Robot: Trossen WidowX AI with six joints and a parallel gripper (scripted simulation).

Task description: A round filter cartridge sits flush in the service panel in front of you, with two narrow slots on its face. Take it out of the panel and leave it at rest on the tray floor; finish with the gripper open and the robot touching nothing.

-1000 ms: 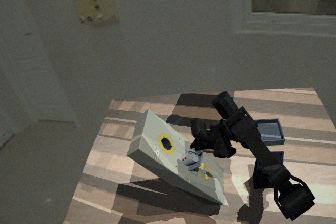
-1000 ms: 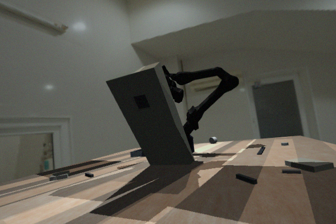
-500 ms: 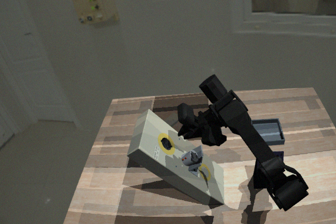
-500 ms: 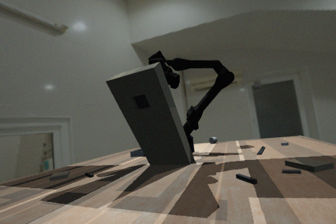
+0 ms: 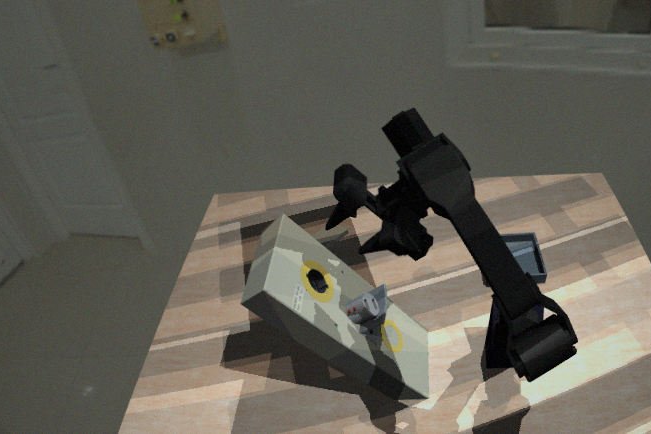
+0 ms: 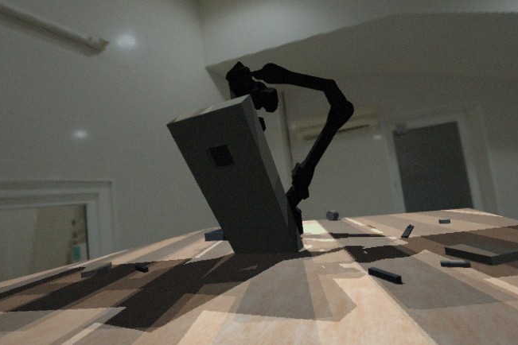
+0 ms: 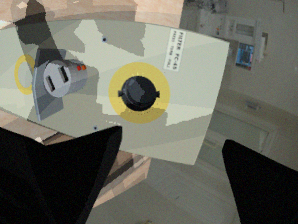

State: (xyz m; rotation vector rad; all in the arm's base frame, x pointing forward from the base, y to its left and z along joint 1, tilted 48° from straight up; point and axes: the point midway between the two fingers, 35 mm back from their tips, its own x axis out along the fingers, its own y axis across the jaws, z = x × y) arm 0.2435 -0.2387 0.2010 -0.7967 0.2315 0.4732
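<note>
The round grey cartridge (image 5: 365, 307) (image 7: 57, 80), with two dark slots on its face and red marks on its side, is out of its socket. It sits at a grey bracket (image 5: 382, 295) (image 7: 50, 106) on the sloped face of the service panel (image 5: 279, 268) (image 6: 243, 195) (image 7: 195, 107). The yellow-ringed socket (image 5: 316, 280) (image 7: 139, 93) is dark and holds no cartridge. My gripper (image 5: 343, 240) (image 7: 175, 140) is open and empty, above the panel's upper part and apart from the cartridge. The blue-grey tray (image 5: 528, 258) (image 6: 213, 234) is partly hidden behind the arm in the top view.
A second yellow ring (image 5: 392, 336) (image 7: 24, 75) marks the panel's lower part beyond the bracket. In the exterior view, a flat grey block (image 6: 483, 253), a dark bar (image 6: 384, 275), a small cylinder (image 6: 332, 215) and several other small pieces lie on the table.
</note>
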